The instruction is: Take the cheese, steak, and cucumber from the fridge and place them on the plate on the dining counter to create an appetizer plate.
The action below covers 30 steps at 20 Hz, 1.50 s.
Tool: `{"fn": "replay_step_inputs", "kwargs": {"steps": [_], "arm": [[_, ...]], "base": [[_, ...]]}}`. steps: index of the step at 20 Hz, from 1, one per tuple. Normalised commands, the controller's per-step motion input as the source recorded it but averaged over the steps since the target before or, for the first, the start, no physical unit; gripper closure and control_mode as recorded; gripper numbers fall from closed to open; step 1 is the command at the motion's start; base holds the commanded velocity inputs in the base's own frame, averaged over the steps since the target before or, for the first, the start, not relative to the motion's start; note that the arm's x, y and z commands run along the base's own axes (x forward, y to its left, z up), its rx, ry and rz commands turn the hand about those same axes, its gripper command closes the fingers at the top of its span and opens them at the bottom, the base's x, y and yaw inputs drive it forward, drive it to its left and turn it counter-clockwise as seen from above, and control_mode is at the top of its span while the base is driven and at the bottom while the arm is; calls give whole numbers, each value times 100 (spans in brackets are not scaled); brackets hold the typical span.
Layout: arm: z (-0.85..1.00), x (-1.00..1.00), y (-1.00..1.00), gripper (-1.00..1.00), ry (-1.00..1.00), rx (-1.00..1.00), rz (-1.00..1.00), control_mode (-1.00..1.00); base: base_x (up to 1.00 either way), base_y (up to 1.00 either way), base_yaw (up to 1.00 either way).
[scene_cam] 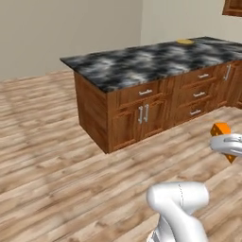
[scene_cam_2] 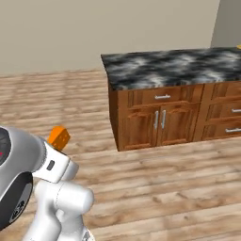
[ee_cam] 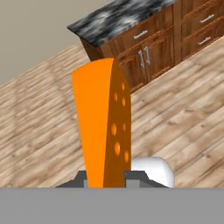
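Orange cheese (ee_cam: 103,127), a wedge with small holes down one face, stands upright between the jaws, which are clamped narrowly on its lower end; the two dark finger tips (ee_cam: 81,179) press its base from either side in the hand view. In the left base view the wedge (scene_cam: 220,129) peeks out above the white arm (scene_cam: 182,208) near the right edge, held in the air over the wooden plank floor (scene_cam: 52,156), well apart from the desk. In the right base view it (scene_cam_2: 59,137) shows just beyond the arm's big grey joint (scene_cam_2: 21,174), again over bare floor.

Taking the desk (scene_cam: 142,59) as the landmark: it is the dining counter, a long dark marbled top on a reddish-brown base with drawers and a pair of cabinet doors (scene_cam: 142,120) carrying pale bar handles. The cheese hangs in front of its cabinet side, with open floor between them and nothing lying in that stretch. Far along the desk top, toward its far end, sits the plate (scene_cam: 185,42), seen as a flat yellow disc; whether anything lies on it is too small to tell. A plain beige wall (scene_cam: 56,33) stands behind the desk.
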Motion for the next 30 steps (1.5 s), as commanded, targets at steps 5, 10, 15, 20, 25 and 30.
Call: {"fn": "replay_step_inputs", "kwargs": {"steps": [5,10,15,20,25,30], "arm": [[0,0,0,100,0,0,0,100],[0,0,0,100,0,0,0,100],[0,0,0,100,0,0,0,100],[0,0,0,100,0,0,0,100],[0,0,0,100,0,0,0,100],[0,0,0,100,0,0,0,100]], "base": [[82,76,-11],[92,71,3],[100,61,3],[100,73,0],[100,95,-4],[100,100,-18]]}}
